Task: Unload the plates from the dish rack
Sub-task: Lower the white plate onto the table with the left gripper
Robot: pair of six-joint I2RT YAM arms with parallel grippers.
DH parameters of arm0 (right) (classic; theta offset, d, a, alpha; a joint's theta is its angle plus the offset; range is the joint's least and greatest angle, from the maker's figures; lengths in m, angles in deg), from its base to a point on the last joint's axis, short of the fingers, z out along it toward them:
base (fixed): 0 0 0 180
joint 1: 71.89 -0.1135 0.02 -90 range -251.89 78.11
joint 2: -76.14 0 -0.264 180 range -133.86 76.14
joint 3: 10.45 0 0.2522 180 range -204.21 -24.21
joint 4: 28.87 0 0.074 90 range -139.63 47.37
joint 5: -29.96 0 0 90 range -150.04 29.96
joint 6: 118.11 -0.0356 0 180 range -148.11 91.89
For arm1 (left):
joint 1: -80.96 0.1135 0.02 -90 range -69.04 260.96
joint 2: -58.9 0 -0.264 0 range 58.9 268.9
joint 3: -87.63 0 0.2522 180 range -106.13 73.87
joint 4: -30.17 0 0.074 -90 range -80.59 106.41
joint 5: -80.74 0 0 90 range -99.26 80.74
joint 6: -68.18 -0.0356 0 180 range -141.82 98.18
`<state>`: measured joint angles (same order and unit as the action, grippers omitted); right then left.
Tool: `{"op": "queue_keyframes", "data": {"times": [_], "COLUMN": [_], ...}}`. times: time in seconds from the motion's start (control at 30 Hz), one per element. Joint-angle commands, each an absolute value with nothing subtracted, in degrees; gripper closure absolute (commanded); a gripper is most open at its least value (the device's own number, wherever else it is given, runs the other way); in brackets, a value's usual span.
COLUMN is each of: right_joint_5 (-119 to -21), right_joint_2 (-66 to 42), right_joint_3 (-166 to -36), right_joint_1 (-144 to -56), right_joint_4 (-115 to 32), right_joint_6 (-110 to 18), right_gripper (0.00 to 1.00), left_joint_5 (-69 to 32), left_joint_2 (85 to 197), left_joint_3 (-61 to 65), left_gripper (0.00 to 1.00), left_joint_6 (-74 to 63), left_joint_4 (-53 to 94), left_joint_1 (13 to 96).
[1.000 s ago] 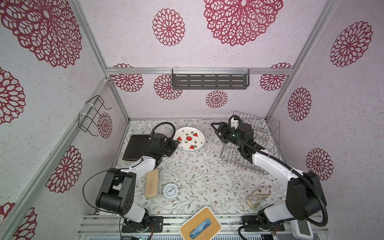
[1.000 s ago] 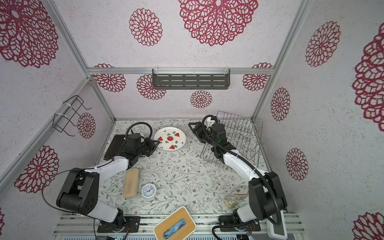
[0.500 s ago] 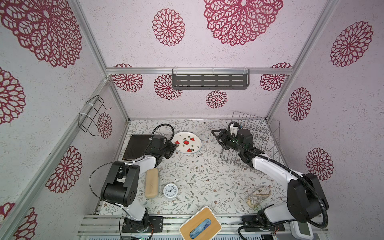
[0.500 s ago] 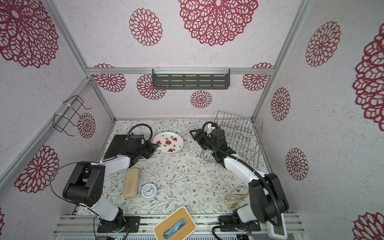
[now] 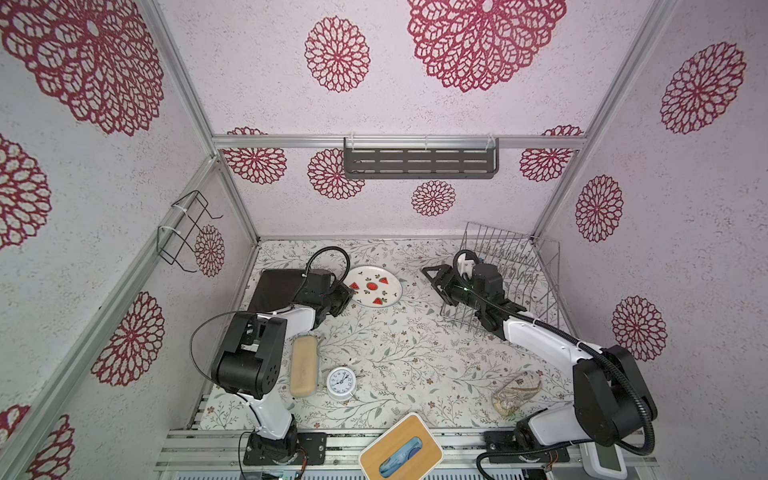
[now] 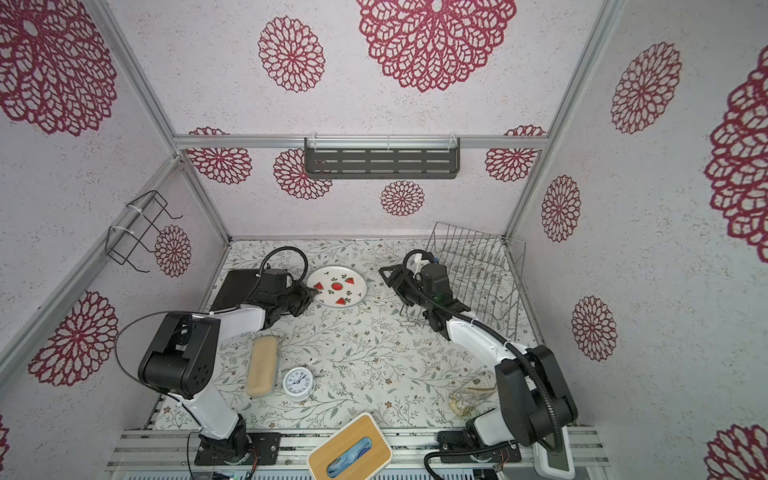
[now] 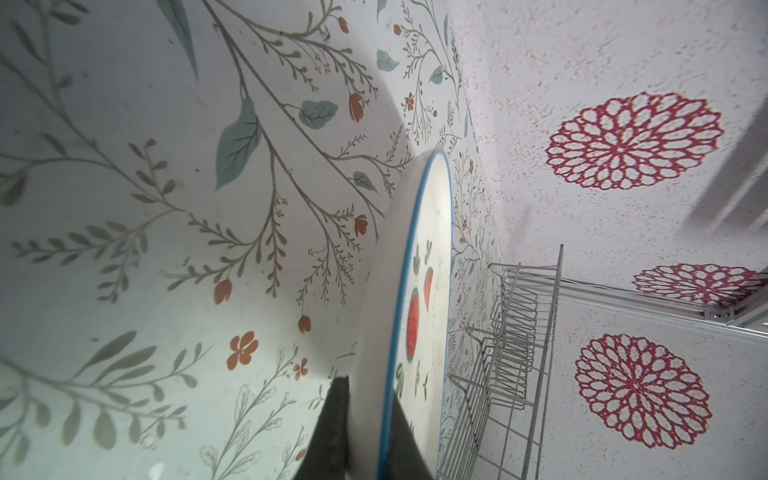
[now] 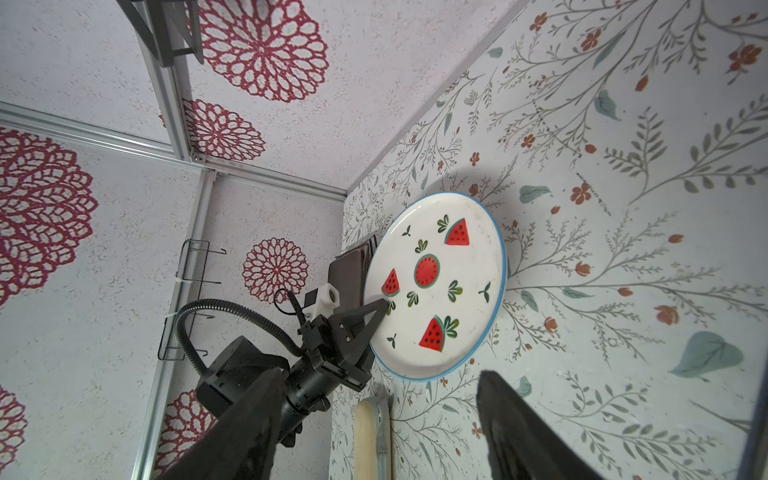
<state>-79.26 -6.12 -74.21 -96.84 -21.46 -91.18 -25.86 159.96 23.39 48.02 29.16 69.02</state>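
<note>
Pinching the near rim of the round watermelon plate [image 5: 374, 286], my left gripper [image 5: 347, 293] has its two dark fingers [image 7: 334, 419] pressed together on the edge, one above the blue-lined rim and one below, as the left wrist view shows. The plate sits face up, low over the flowered table [image 5: 395, 353], toward the back and left of the middle. Its shadow spreads wide beneath it, and I cannot tell whether its far edge touches the table. Just behind my left wrist, in the back left corner, lie the dark plates [image 5: 278, 286], flat and stacked; the right wrist view shows layered edges there [image 8: 347, 278], but I cannot tell how many. My right gripper [image 5: 434, 282] hangs with its jaws spread wide and nothing between them, pointing toward the watermelon plate and apart from it. It is just beside the left edge of the dish rack [image 5: 511, 282], which stands in the back right corner against the wall, with its prongs upright. In both top views my two grippers face each other across the plate, the left one [image 6: 311, 293] gripping it and the right one [image 6: 390, 280] clear of it. Nearer the front, a beige sponge [image 5: 303, 365] lies just beside a small alarm clock [image 5: 341, 382].
</note>
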Motion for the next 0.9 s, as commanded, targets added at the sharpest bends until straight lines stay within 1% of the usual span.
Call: {"op": "queue_keyframes", "data": {"times": [0.0, 0.7, 0.73, 0.87], "right_joint_5": [-78.01, -77.95, -78.02, -77.97], "right_joint_2": [-3.31, -3.04, -2.97, -2.88], "right_joint_3": [-74.91, -75.67, -75.6, -75.67], "right_joint_1": [-97.06, -97.09, -97.11, -97.03], "right_joint_4": [-18.92, -20.65, -20.63, -20.69], "right_joint_6": [-91.22, -90.07, -90.08, -89.99], "right_gripper": [0.24, 0.23, 0.23, 0.23], "left_joint_5": [-27.37, -28.04, -28.0, -27.72], "left_joint_2": [159.89, 162.55, 162.61, 162.35], "left_joint_3": [20.26, 20.72, 20.78, 20.96], "left_gripper": [1.0, 1.0, 0.99, 0.85], "left_joint_6": [47.85, 47.86, 47.82, 47.84], "left_joint_4": [35.68, 36.0, 35.93, 35.4], "left_joint_1": [69.36, 69.45, 69.49, 69.45]}}
